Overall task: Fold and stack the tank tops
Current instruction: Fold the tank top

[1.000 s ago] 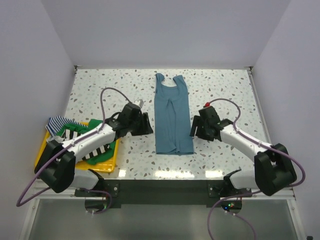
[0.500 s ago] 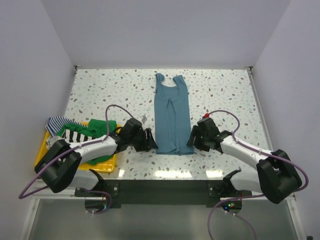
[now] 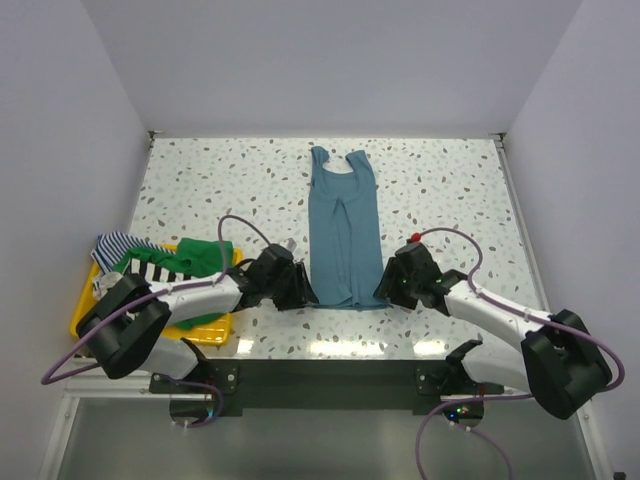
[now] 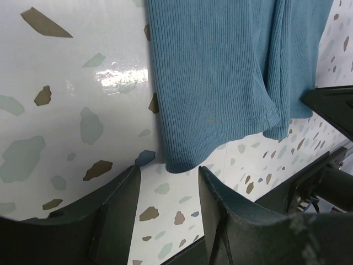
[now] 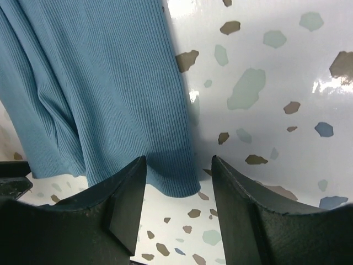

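— Left pincer [image 4: 165, 181] and right pincer [image 5: 177, 170] are both spread, pinching nothing.
— Where's the top [image 3: 343, 235]?
— Flat in the counter's [image 3: 200, 180] middle, its length running from near edge to far, hem nearest me. One hem corner lies at each pincer's mouth, left to left, right to right. Closing comes next, I'd judge.

Just ahead of the left gripper [image 4: 168, 171], the teal tank top [image 4: 220, 72] is finely ribbed knit cloth, matt and soft. Under it the table [image 4: 66, 110] is smooth, glossy, stone-speckled, mirroring the lamps. The fingers [image 4: 118, 204] look like dull black plastic, faintly grained. The right gripper [image 5: 179, 160] has the same matt black fingers [image 5: 237, 204] over the same ribbed cloth and shiny top
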### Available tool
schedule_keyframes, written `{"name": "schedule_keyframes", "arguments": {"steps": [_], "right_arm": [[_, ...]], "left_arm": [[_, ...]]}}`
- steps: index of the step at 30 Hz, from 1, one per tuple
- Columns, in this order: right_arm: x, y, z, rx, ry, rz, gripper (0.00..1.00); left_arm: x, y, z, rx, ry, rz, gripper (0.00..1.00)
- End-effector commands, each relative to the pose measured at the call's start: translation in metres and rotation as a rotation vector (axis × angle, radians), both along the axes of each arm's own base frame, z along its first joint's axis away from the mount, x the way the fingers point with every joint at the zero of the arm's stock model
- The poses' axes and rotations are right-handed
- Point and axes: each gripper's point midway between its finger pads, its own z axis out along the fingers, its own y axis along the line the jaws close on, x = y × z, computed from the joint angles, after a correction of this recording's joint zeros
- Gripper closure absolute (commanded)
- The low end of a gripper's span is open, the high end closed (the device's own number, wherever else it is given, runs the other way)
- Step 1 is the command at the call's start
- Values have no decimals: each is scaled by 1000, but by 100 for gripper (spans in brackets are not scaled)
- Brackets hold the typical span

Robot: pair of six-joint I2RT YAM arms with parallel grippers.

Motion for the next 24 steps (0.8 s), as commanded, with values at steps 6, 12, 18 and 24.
{"name": "schedule_keyframes", "arguments": {"steps": [6, 12, 18, 24], "right_arm": [[-39, -18, -22, -58, 139, -13, 45], [-42, -18, -28, -57, 155, -17, 48], [-40, -16, -32, -59, 165, -10, 53], [-39, -13, -30, -65, 157, 10, 75]], "left_arm": [[-12, 29, -36, 173, 73, 71, 48], [-10, 26, -43, 187, 80, 70, 50], [-14, 26, -51, 207, 92, 59, 60], [-16, 26, -53, 238, 82, 25, 82]]}}
